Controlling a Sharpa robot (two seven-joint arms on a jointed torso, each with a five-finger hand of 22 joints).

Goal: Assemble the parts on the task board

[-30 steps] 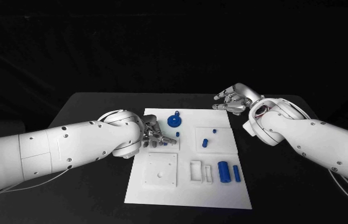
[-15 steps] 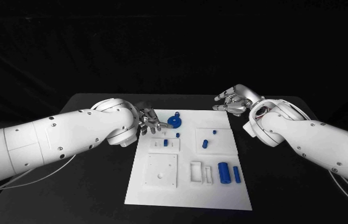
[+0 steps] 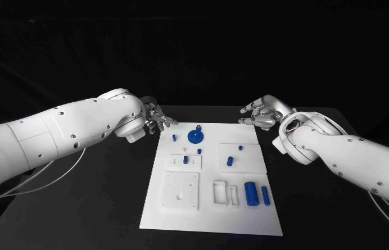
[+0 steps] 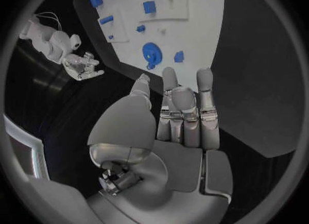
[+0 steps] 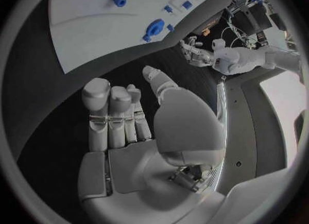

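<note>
Task board (image 3: 209, 216) sits mid-table with blue parts spread on it: round disc part (image 3: 195, 135) near its far edge, two cylinders (image 3: 255, 192) near the right edge. Left hand (image 3: 154, 121) and right hand (image 3: 261, 112) hover off the board's far corners, fingers loosely extended, holding nothing. For the next pick, come down square over one part and pinch only that one, so neighbours aren't nudged.

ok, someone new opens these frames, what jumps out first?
The white task board in the middle of the black table, dotted with small blue parts; the thick blue cylinder near its right edge is the biggest. Then the two silver hands, left hand and right hand, hovering by the board's far corners, fingers apart, holding nothing.
</note>
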